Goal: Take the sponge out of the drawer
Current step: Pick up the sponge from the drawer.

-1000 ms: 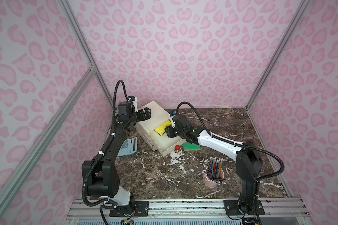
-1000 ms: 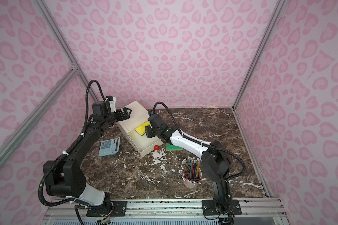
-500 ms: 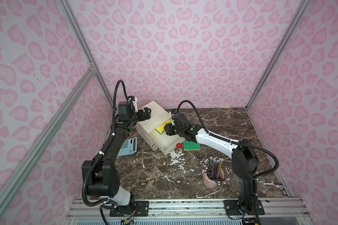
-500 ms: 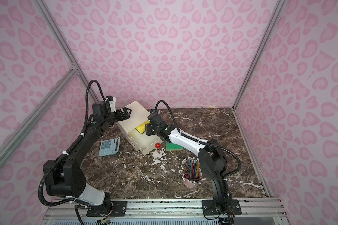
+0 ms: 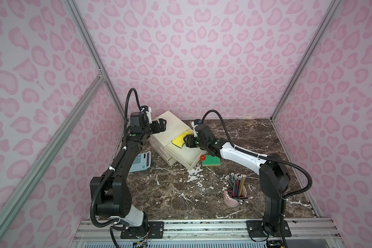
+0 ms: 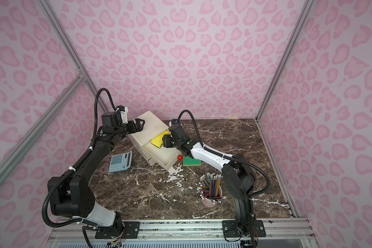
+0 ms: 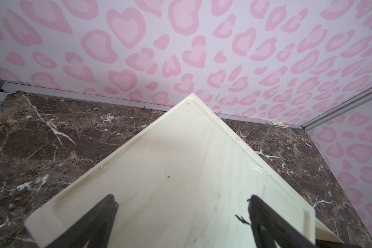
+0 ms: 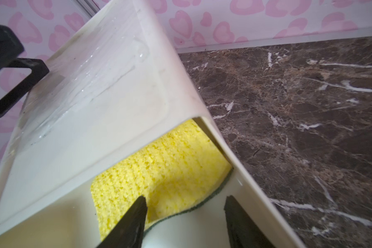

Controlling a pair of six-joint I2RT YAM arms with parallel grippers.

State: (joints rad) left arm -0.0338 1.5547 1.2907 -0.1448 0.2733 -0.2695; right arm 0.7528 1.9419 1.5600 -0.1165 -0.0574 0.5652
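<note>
From where I stand, the sponge (image 8: 159, 169) lies yellow face up in the open top drawer (image 5: 185, 155). It sits toward the back, so its far end is tucked under the cabinet (image 7: 180, 150) top, and a thin dark-green scrub layer shows along its lower edge. The right claw (image 8: 186, 199) is down in the drawer with its jaws about half apart and closed on nothing. One fingertip (image 8: 138, 212) presses a shallow dent into the foam, while the other stands clear of the sponge's curved edge, over bare drawer floor near the side wall. The left claw (image 7: 182, 197) is spread wide above the cabinet top and holds nothing; I cannot tell whether it touches. The dent suggests the sponge is soft and springy, and I judge it light, grippy rather than slick, and in no danger of breaking. It will squash and fold under a pinch, so a hold needs to close well in. The near end looks the best place, one finger on each side edge, low enough to catch the stiffer scrub layer. With the far end under the lip, I would draw it forward before lifting.
</note>
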